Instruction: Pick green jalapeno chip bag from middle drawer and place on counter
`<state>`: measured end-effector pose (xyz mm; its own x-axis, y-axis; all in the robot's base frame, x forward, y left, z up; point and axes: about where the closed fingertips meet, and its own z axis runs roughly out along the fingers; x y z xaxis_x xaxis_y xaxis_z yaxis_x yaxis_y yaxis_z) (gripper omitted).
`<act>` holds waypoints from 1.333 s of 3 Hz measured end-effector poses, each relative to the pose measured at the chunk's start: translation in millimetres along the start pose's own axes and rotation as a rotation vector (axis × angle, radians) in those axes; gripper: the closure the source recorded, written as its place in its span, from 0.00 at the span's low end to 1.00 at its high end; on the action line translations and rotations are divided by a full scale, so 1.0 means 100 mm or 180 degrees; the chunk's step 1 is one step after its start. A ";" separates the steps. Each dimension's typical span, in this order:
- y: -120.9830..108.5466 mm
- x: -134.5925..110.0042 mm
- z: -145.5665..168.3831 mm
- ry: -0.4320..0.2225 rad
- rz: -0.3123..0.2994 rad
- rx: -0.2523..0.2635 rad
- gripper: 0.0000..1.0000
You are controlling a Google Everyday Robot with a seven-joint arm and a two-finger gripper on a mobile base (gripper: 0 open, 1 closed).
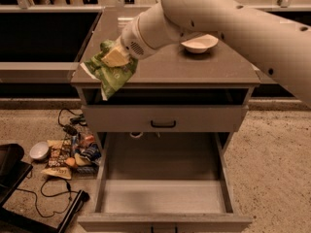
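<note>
Camera view: chip bag (pixel 110 73) hangs from hand (pixel 116 57) (at counter (pixel 189 68) edge).

The claw (pixel 116 58), clutching the green chip bag (pixel 109 73), hangs over the front-left corner of the tabletop (pixel 194 68). A white bowl (pixel 199 43) sits right of centre; the front middle lies open.
</note>
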<state>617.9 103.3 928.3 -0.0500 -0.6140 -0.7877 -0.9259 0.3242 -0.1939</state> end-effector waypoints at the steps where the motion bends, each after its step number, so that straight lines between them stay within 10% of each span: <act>1: -0.41 -0.19 -0.03 -0.0080 0.0149 0.0282 1.00; 4: -1.73 0.07 0.38 -0.0633 0.0694 0.1333 1.00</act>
<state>792.0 70.5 934.5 -0.1153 -0.3643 -0.9241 -0.6704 0.7151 -0.1982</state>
